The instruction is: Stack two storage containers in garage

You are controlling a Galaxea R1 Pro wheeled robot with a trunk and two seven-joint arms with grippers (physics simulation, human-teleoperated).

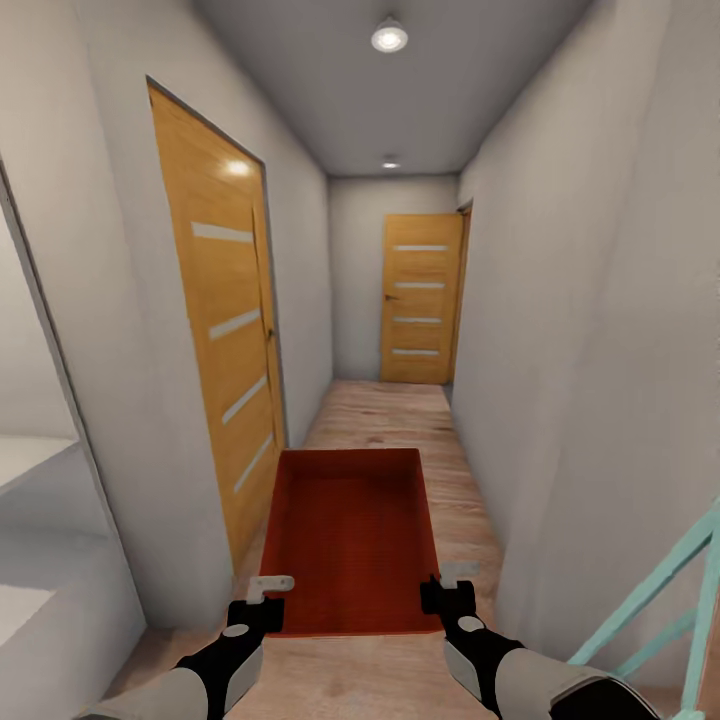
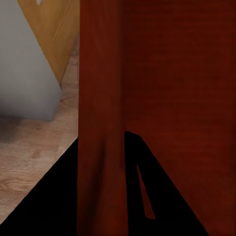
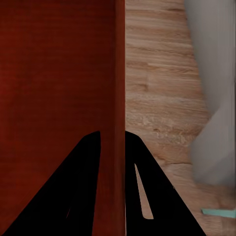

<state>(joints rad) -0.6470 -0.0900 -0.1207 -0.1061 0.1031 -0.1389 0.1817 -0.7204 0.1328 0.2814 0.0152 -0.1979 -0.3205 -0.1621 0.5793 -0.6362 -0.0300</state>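
I hold one orange-red storage container [image 1: 350, 540] level in front of me over a light wood plank floor, its open top facing up. My left gripper [image 1: 268, 598] is shut on its left wall near the near corner, and my right gripper [image 1: 447, 590] is shut on its right wall. In the left wrist view the thin red wall [image 2: 101, 98] runs between the two black fingers of the left gripper [image 2: 103, 157]. In the right wrist view the wall [image 3: 120, 73] passes between the fingers of the right gripper [image 3: 113, 142]. The garage and the living room are out of view.
I stand in a narrow white-walled corridor. A wooden door [image 1: 225, 330] is close on the left and another wooden door [image 1: 420, 300] closes the far end. A teal frame [image 1: 680, 590] leans at the lower right. A white ledge [image 1: 30, 460] juts in at the left.
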